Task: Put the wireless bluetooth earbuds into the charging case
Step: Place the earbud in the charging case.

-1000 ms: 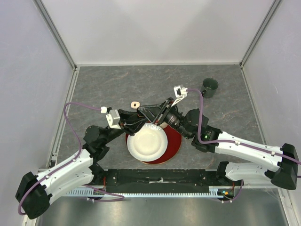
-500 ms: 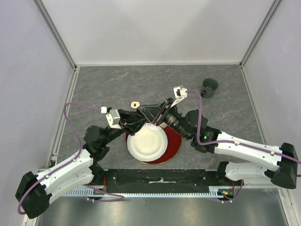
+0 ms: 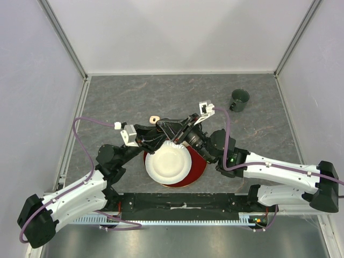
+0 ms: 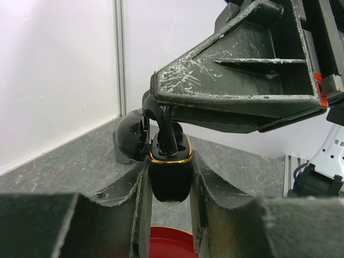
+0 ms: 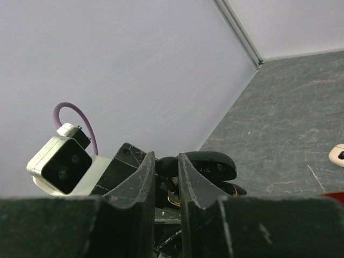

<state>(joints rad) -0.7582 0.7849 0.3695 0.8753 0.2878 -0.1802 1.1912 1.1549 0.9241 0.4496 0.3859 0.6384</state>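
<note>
My left gripper is shut on a black charging case with a gold rim, held upright above the plates with its lid open to the left. My right gripper is shut on a black earbud and holds it over the case. In the left wrist view the bud's stem reaches down into the case mouth. In the top view both grippers meet nose to nose, the left gripper against the right gripper, and hide the case. No other earbuds show.
A white paper plate lies on a red plate just below the grippers. A small white object lies on the grey table behind them, also in the right wrist view. A dark cup stands at the back right.
My right gripper has held almost still at the case with the black earbud in it. My left gripper has held still with the case.
</note>
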